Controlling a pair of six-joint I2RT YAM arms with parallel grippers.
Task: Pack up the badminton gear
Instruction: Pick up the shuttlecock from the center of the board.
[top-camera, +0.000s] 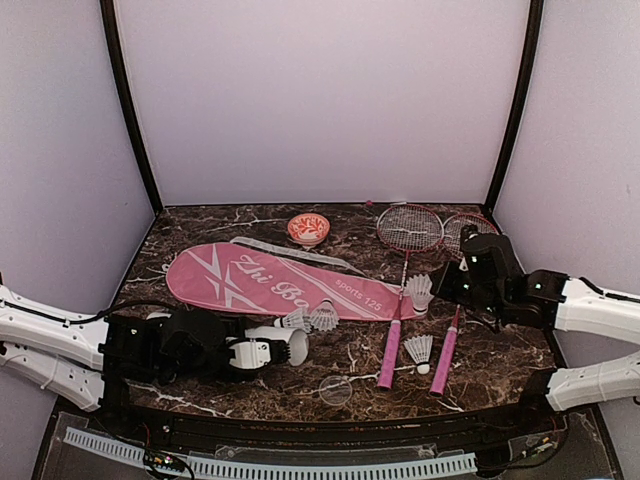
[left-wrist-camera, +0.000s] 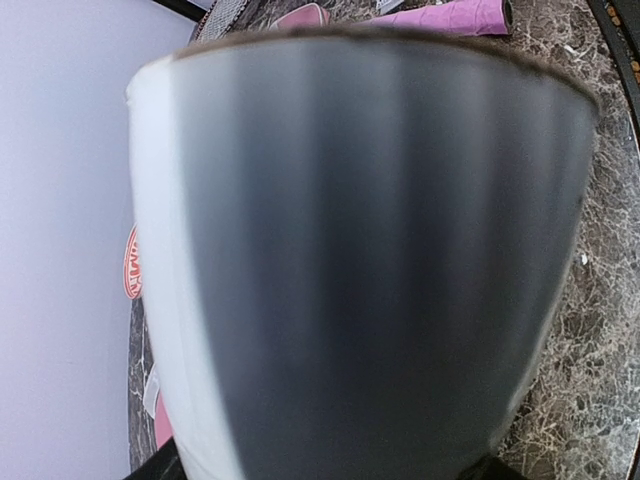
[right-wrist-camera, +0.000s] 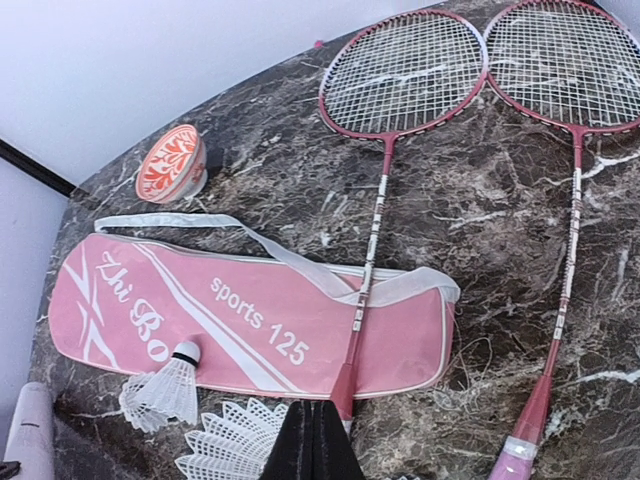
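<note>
My left gripper (top-camera: 252, 352) is closing on the long white tube (top-camera: 285, 347), which lies on its side and fills the left wrist view (left-wrist-camera: 350, 260). Two white shuttlecocks (top-camera: 308, 318) lie at its open end, by the pink "Zhi Bo" cover (top-camera: 250, 280). My right gripper (top-camera: 440, 283) is shut on the skirt of a third shuttlecock (top-camera: 418, 290), seen large beside the shut fingers (right-wrist-camera: 315, 445) in the right wrist view (right-wrist-camera: 230, 450). A fourth shuttlecock (top-camera: 419, 350) lies between the pink handles of the two red rackets (top-camera: 409, 227) (top-camera: 465, 232).
A small red-and-white patterned bowl (top-camera: 308, 229) stands at the back behind the cover. A clear round lid (top-camera: 335, 390) lies near the front edge. The left racket's shaft (right-wrist-camera: 365, 270) lies across the cover's right end. Walls close in the table on three sides.
</note>
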